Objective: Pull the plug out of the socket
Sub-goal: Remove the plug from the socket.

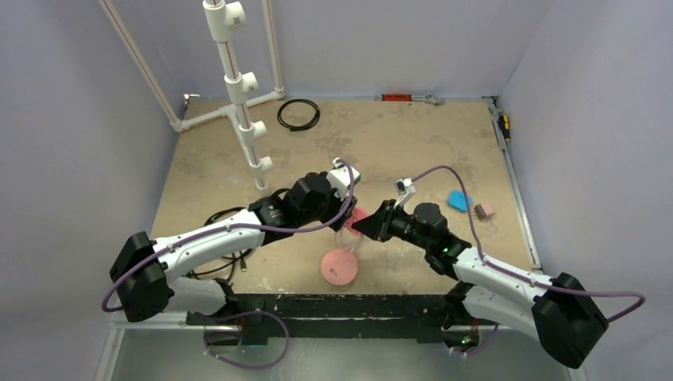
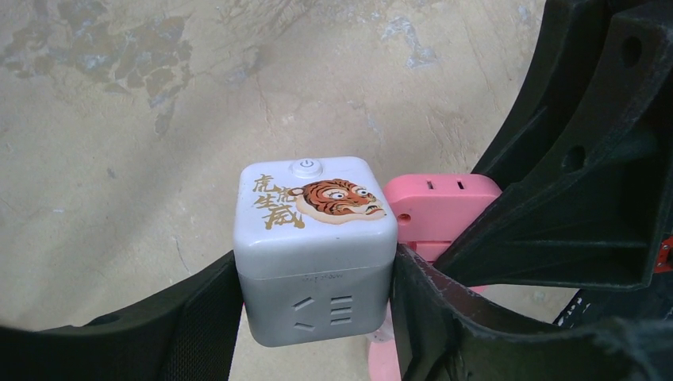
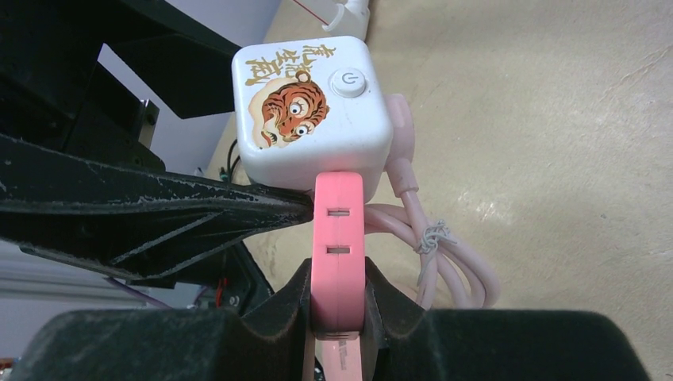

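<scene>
The socket [image 2: 317, 238] is a white cube with a tiger sticker and a power button on top, also seen in the right wrist view [image 3: 309, 111]. My left gripper [image 2: 316, 286] is shut on it, one finger pressed against each side. A flat pink plug [image 3: 339, 238] sticks out of one face of the cube, visible behind it in the left wrist view [image 2: 440, 206]. My right gripper [image 3: 339, 298] is shut on that plug. A bundled pink cable [image 3: 444, 262] hangs beside it. In the top view both grippers [image 1: 347, 208] [image 1: 361, 225] meet at the table's middle.
A flat pink disc [image 1: 340, 267] lies near the front edge. A white pipe stand [image 1: 238, 87] rises at the back left, with a black cable ring [image 1: 298, 113] beside it. A blue piece [image 1: 459, 199] and a small block [image 1: 484, 210] lie at the right.
</scene>
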